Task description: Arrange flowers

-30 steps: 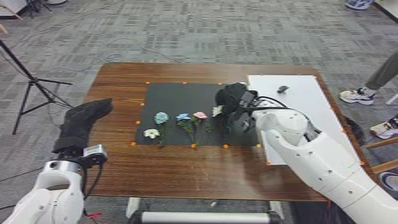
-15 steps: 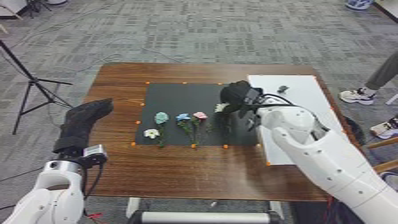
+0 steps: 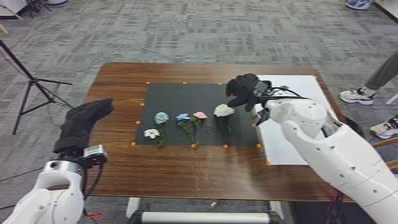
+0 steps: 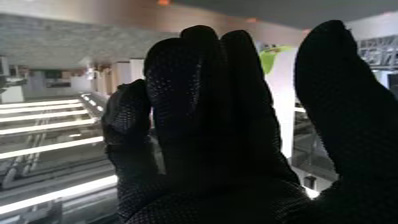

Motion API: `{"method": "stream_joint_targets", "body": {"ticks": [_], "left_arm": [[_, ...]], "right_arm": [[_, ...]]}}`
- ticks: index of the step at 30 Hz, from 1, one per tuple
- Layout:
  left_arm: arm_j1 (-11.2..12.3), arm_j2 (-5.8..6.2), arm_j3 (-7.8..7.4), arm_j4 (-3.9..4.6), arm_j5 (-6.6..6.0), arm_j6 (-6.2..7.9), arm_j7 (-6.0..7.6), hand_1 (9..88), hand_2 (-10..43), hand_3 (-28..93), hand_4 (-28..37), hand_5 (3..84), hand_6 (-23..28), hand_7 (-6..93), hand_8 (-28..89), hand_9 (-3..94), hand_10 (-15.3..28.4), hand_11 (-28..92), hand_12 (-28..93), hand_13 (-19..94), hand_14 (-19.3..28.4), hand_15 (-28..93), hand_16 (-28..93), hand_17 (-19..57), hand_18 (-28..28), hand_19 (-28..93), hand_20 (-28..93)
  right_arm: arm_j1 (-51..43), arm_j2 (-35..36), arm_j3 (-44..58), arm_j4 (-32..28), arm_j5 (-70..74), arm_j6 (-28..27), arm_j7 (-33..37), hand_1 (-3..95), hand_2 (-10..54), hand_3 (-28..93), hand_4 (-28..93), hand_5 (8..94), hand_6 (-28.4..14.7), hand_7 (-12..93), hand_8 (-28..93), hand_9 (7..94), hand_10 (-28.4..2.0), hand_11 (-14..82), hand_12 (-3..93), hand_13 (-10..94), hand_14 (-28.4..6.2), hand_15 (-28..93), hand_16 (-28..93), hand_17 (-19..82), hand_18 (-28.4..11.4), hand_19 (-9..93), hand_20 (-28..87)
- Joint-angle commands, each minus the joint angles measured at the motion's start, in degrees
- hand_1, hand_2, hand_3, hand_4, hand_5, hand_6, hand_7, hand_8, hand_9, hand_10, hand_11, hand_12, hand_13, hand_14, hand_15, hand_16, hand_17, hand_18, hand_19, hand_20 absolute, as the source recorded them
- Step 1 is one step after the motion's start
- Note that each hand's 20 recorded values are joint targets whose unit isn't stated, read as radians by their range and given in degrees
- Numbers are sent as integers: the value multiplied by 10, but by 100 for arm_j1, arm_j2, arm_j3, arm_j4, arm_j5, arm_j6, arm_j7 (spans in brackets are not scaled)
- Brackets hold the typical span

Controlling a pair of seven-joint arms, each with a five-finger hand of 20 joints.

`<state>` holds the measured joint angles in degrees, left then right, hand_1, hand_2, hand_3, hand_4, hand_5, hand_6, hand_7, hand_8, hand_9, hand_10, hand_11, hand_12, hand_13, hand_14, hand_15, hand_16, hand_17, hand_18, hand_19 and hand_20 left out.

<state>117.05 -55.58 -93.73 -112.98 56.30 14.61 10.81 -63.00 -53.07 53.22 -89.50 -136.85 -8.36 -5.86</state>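
White flower (image 3: 224,110) lies free on black mat (image 3: 182,95); my right hand (image 3: 242,88) has drawn off toward mat's right edge, fingers wide, seemingly empty. Placement looks done.

- The right hand (image 3: 242,90) is above the far right part of the black mat (image 3: 182,95), by the white board (image 3: 289,150).
- A large white flower (image 3: 224,110) lies on the mat, just on the near side of that hand.
- To its left lie a pink flower (image 3: 200,115), a blue flower (image 3: 183,117) and a pale teal flower (image 3: 161,117).
- A small white flower (image 3: 151,133) lies nearer, at the mat's near left.
- The left hand (image 3: 82,117) is at the brown table's (image 3: 178,172) left edge, well apart from the right one.
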Motion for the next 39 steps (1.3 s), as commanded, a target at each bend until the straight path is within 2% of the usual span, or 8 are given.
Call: {"method": "stream_joint_targets", "body": {"ticks": [1, 5, 8, 13, 31, 36, 39], "left_arm": [[18, -16, 25, -13, -2, -32, 7, 268, 36, 688, -235, 554, -11, 169, -93, 519, 140, 200, 98, 381, 167, 177, -25, 40, 96, 46, 150], [27, -23, 31, -14, -10, -28, 18, 268, 36, 687, -235, 555, -11, 169, -93, 519, 139, 199, 98, 380, 167, 176, -25, 40, 96, 46, 150], [60, -45, 26, -27, -12, 1, 31, 268, 36, 688, -235, 556, -11, 168, -93, 519, 140, 199, 98, 381, 167, 176, -25, 40, 96, 46, 150], [47, -52, 37, -26, -6, 1, 34, 270, 36, 688, -234, 558, -12, 168, -92, 519, 139, 199, 98, 380, 167, 176, -25, 40, 96, 46, 150], [135, -110, 11, -69, -5, 12, 59, 272, 36, 685, -232, 559, -13, 170, -94, 519, 139, 199, 98, 380, 167, 177, -25, 40, 97, 46, 150], [109, -117, 42, -60, -3, 8, 54, 272, 36, 685, -232, 559, -14, 170, -93, 519, 139, 198, 98, 381, 167, 178, -25, 40, 97, 47, 150], [85, -118, 66, -48, 6, -15, 36, 272, 35, 686, -231, 559, -14, 170, -93, 519, 139, 199, 98, 381, 166, 177, -25, 40, 96, 47, 150]], "right_arm": [[386, 36, 633, 346, -414, -74, 155, 368, -95, 729, -210, 568, 5, 251, -137, 647, -115, 151, 168, 641, -114, 612, 342, 305, -225, 760, 581], [482, -78, 903, 656, -782, -557, 208, 346, -95, 722, -213, 493, -5, 247, -133, 575, -127, 140, 173, 611, -130, 617, 336, 295, -230, 760, 580], [507, -224, 1030, 989, -1265, -669, 42, 327, -95, 726, -218, 461, -9, 240, -129, 543, -139, 129, 175, 600, -135, 624, 332, 290, -233, 762, 581], [525, -363, 1141, 1340, -1946, -836, -91, 276, -95, 763, -257, 419, -18, 224, -120, 499, -143, 110, 181, 588, -143, 638, 325, 284, -240, 762, 584], [302, -610, 1681, 2066, -3013, -636, -241, 297, -95, 780, -282, 437, -10, 237, -127, 512, -127, 116, 176, 595, -141, 668, 312, 292, -242, 769, 584], [190, -659, 1786, 2213, -2845, -327, -108, 314, -95, 776, -282, 449, -1, 250, -132, 523, -124, 122, 174, 601, -139, 669, 311, 296, -241, 771, 583], [85, -681, 1796, 2439, -2683, 475, -89, 353, -95, 771, -280, 478, 14, 271, -144, 560, -116, 140, 172, 624, -128, 669, 310, 310, -237, 779, 581]]}}
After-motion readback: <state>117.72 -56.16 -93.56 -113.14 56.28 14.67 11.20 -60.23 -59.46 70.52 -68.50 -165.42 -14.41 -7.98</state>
